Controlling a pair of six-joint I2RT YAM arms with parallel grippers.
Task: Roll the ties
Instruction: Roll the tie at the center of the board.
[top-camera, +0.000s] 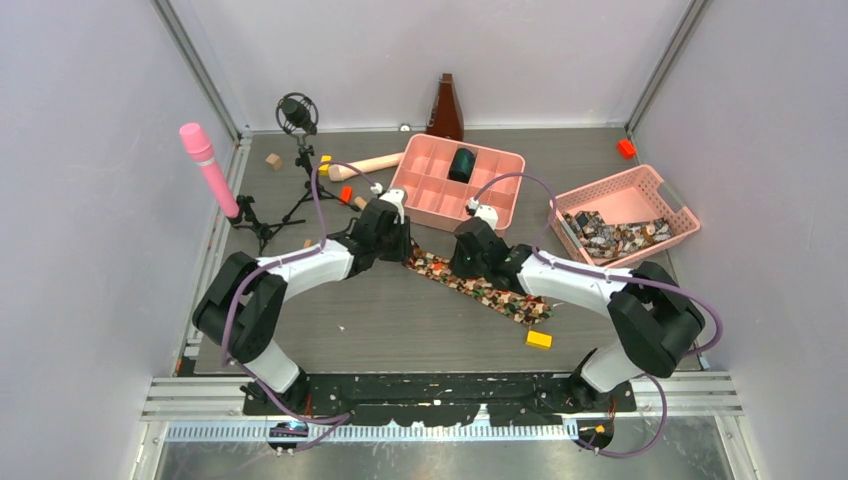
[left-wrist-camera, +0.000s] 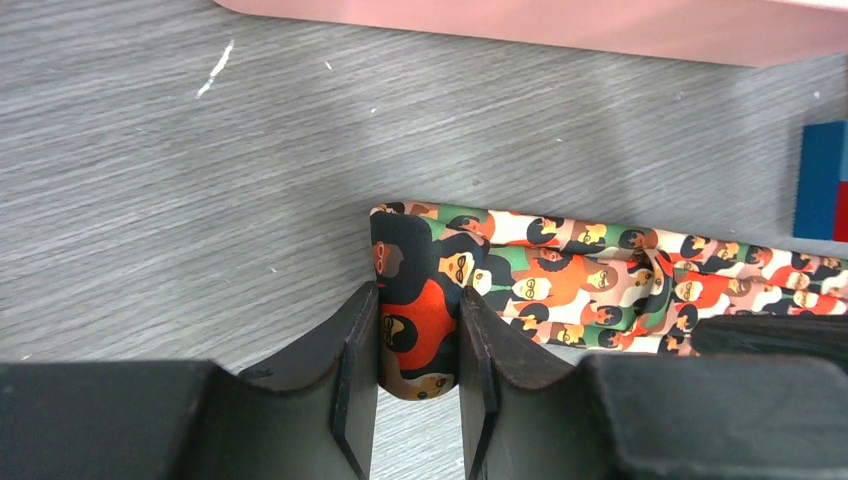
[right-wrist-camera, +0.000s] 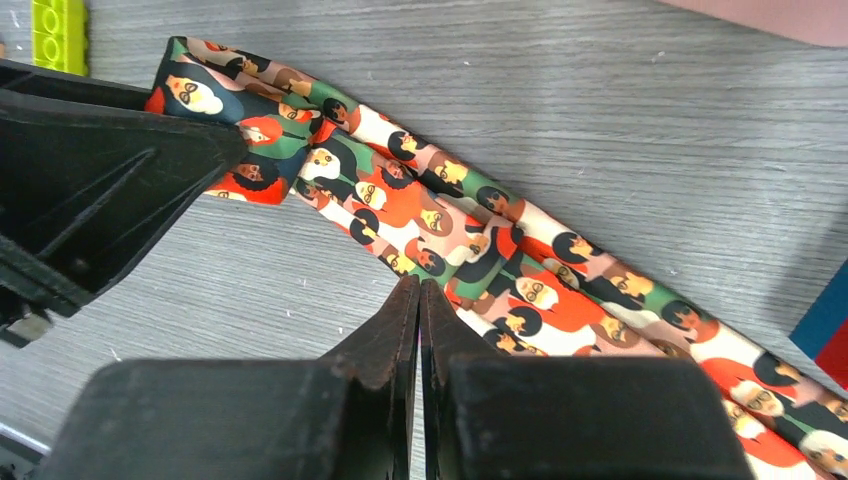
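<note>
**One tie barely started, more waiting in the basket**

Top view: a single tie (top-camera: 490, 292), in a busy print of small faces in red, orange, green and white, lies stretched slantwise across the grey table (top-camera: 400, 320), just in front of a pink compartment tray (top-camera: 430, 185). The left gripper (top-camera: 403, 248) is down at its far end, and the right gripper (top-camera: 465, 262) is close beside it, a little way along the cloth. One compartment of the tray holds a dark roll (top-camera: 461, 163), too small to tell whether it is a finished tie. A pink basket (top-camera: 625, 203) to the right holds further ties (top-camera: 615, 238) in a loose heap.

Left wrist view: the left gripper (left-wrist-camera: 418, 300) pinches the very end of the tie (left-wrist-camera: 580, 290) between its fingers. The end bulges there as a small fold. The rest runs away flat to the right.

Right wrist view: the right gripper (right-wrist-camera: 418, 290) has its fingers pressed together, with the tips at the near edge of the tie (right-wrist-camera: 520, 270). It is unclear whether any cloth is caught. The left gripper (right-wrist-camera: 100, 180) covers the tie's end.

Judged from this, rolling has hardly begun. Nearly the whole length lies unrolled, and the basket's ties are still to do.
</note>
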